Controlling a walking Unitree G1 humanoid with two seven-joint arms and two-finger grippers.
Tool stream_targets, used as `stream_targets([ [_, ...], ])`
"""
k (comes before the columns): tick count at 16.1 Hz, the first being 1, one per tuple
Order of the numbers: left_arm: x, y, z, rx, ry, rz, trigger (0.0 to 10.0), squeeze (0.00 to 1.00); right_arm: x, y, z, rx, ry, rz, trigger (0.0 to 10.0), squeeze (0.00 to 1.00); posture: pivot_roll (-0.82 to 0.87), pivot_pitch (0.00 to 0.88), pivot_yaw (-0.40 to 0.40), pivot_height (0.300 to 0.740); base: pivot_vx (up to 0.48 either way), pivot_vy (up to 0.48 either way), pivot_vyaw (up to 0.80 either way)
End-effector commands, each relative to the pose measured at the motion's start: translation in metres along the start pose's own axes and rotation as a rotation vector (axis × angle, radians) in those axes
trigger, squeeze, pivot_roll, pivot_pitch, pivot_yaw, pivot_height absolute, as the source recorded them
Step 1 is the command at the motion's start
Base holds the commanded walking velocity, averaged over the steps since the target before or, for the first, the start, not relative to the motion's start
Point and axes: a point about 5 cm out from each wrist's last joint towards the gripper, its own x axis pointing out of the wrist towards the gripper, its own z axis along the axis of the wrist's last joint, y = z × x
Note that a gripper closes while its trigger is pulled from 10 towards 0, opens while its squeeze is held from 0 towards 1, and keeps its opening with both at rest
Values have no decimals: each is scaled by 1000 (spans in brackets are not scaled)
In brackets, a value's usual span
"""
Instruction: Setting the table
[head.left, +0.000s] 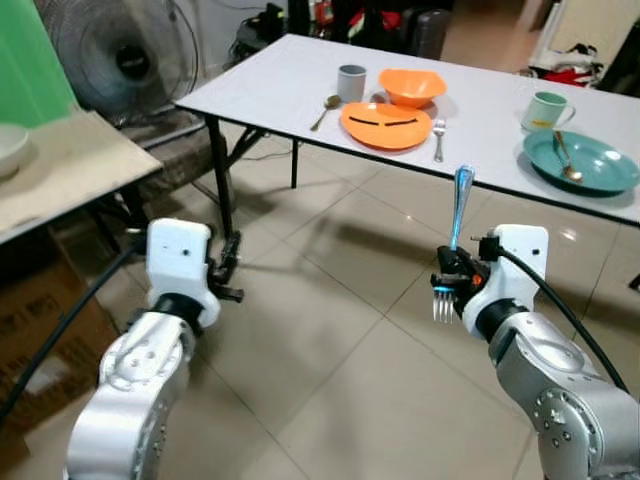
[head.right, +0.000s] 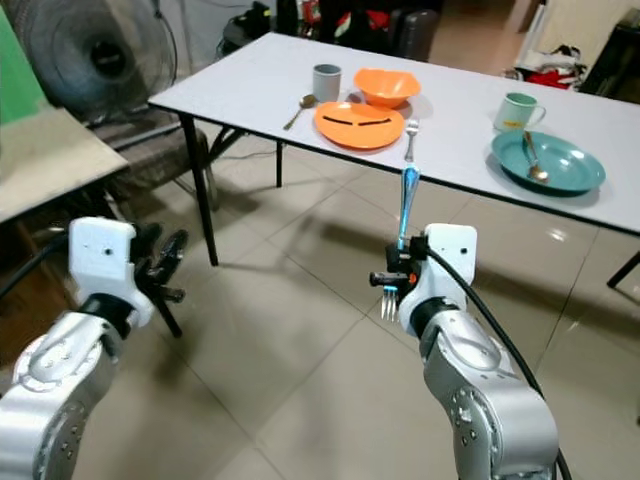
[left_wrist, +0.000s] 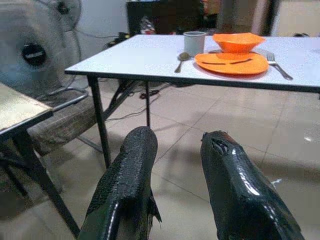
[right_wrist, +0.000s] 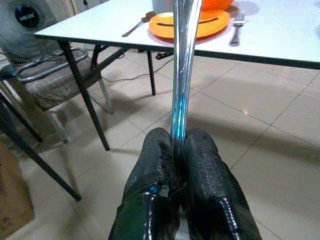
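Even indoor daylight, bright. Glare spots on floor tiles (head.left: 566, 236) at 3 o'clock. Soft shadow under white table (head.left: 300, 90). Wrist views sharp far, fingers near lens soft.

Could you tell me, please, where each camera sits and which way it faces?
Left eye view: on the head, looking forward and down at the white table; both silver arms show.
Right eye view: the head's other eye, same scene; the right gripper holds a fork upright, tines down.
Left wrist view: along the open left gripper toward the orange plate.
Right wrist view: along the right gripper, shut on the fork.
Shared: both wrist views see the orange plate.
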Motion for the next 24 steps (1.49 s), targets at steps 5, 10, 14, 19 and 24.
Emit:
stream_targets([
  [5,4,-4,2,-5,-18,-33,10000,0,-2,-3,7,4,-38,-26,10000,0,-126,4,33,740,0,0,0],
  [10,5,-5,4,-15,-32,-47,10000,0,-2,-6,9,5,-46,-32,10000,0,-127,10,36,740,172,0,-594],
  [14,4,-7,4,-19,-34,-57,10000,0,-2,-6,9,9,-51,-37,10000,0,-126,13,33,740,311,0,-675],
  [19,5,-8,5,-24,-41,-64,10000,0,-1,-7,11,5,-60,-38,10000,0,-124,12,34,740,311,0,0],
  [24,4,-8,4,-24,-39,-68,10000,0,0,-6,11,7,-65,-35,10000,0,-125,5,36,740,310,0,0],
])
